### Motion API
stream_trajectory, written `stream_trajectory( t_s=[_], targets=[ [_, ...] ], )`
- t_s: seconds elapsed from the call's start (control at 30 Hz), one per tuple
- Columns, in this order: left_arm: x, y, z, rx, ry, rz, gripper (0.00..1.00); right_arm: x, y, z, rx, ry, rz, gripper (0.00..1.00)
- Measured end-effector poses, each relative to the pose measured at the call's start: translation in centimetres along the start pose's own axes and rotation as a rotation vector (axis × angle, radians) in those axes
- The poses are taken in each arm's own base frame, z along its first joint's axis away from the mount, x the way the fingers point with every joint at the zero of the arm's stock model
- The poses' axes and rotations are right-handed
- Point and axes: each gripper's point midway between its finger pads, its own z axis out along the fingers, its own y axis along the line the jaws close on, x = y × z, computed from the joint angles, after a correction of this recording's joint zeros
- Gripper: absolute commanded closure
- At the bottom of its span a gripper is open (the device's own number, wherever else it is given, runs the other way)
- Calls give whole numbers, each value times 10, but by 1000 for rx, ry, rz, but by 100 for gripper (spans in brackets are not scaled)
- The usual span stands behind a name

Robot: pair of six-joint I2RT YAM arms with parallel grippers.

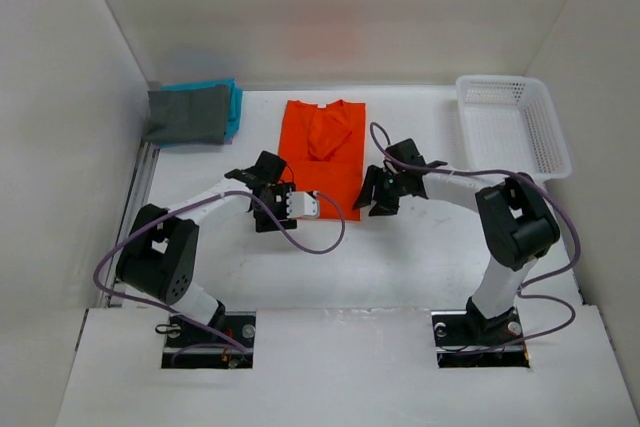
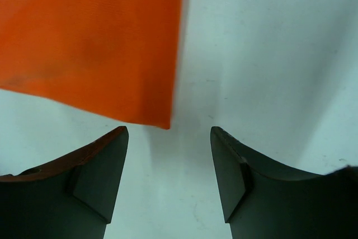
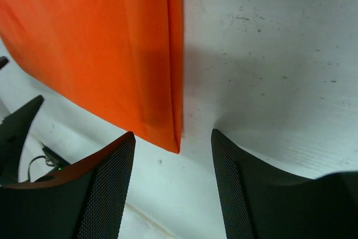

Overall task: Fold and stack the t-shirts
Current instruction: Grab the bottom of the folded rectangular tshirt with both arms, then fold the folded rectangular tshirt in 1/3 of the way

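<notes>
The orange t-shirt lies flat in the middle of the desk, collar toward the far wall. Its sides are already turned in, so it makes a long narrow strip. At the far left corner a folded dark grey t-shirt sits on top of a teal t-shirt, and the white mesh basket stands well apart on the right. The left end effector hangs just beside the strip's near left corner and the right end effector just beside its near right corner. In both wrist views the jaws stand clearly apart with a corner of the cloth just reaching between the tips, so neither has hold of anything. From the right wrist, the cloth's edge looks doubled where the fold lies. To my eye this shirt is thin, light and completely limp. It will sag and drag rather than hold a shape, and it will probably slide easily on the smooth desk. The sensible places to take it are the two near hem corners, pinching low enough to catch every layer. Both corners would need to rise together, or the turned-in sides could fall open.
</notes>
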Motion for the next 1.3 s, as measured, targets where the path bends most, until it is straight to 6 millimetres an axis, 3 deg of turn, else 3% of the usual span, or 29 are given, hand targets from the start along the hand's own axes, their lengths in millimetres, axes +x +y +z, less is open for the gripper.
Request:
stream_trajectory(
  t_s=[0.07,0.4,0.63,0.8,1.07,1.3],
  targets=[
    [2,-4,3,6,7,2,40,0,2,1,-18,-12,18,38],
    [4,23,15,-124,13,21,45,1,7,3,-65,-53,67,39],
    [4,29,19,-163,16,23,69,8,5,1,-74,-61,78,40],
    [1,29,22,-163,14,19,77,16,6,1,-74,-51,81,46],
    [2,27,23,-162,13,4,83,28,10,10,-75,-12,93,62],
    [2,25,24,-158,10,-19,92,28,9,17,-85,0,110,97]
  ],
)
